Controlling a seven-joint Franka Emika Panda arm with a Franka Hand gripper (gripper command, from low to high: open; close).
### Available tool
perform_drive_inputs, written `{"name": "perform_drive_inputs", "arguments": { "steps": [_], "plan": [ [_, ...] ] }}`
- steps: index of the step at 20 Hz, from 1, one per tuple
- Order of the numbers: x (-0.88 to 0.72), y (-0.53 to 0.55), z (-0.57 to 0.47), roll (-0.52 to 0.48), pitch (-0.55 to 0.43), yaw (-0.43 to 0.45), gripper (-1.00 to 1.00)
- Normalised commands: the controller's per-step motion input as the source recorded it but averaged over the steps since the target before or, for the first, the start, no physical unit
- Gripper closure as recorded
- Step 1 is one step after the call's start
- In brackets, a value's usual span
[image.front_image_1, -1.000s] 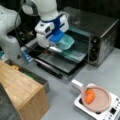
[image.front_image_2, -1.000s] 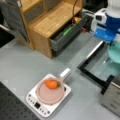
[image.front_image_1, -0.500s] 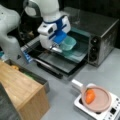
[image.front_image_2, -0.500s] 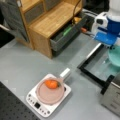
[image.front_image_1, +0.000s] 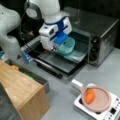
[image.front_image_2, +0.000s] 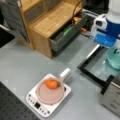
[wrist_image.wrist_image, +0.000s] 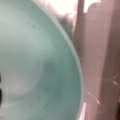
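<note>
A teal bowl rests at the mouth of the open toaster oven, on its lowered glass door. My gripper is partly open at the bowl's rim on the side facing away from the oven. In a front view the bowl sits just below the gripper and its blue-and-white hand. The bowl's pale inside fills most of the wrist view, with the oven interior to its right. The fingertips are mostly hidden by the hand and the bowl.
A pink pan holding an orange vegetable rests on a white induction cooker, also seen with the pan in front. A wooden cabinet has an open drawer holding small items.
The gripper and the bowl have shifted slightly lower and toward the oven opening. The pan and cabinet have not moved.
</note>
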Motion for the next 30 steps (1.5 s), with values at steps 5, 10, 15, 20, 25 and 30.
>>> {"name": "perform_drive_inputs", "arguments": {
  "steps": [5,10,15,20,25,30],
  "plan": [
    [0.12,0.07,0.04,-0.005,0.044,-0.089,-1.00],
    [0.14,-0.01,0.11,-0.040,0.085,-0.140,-1.00],
    [0.24,-0.22,0.24,-0.095,0.136,-0.167,-1.00],
    [0.40,-0.38,0.30,-0.085,0.177,-0.063,-1.00],
    [0.64,-0.38,0.31,-0.062,0.232,0.016,-1.00],
    [0.96,-0.32,0.25,-0.073,0.255,0.070,-1.00]
  ]
}}
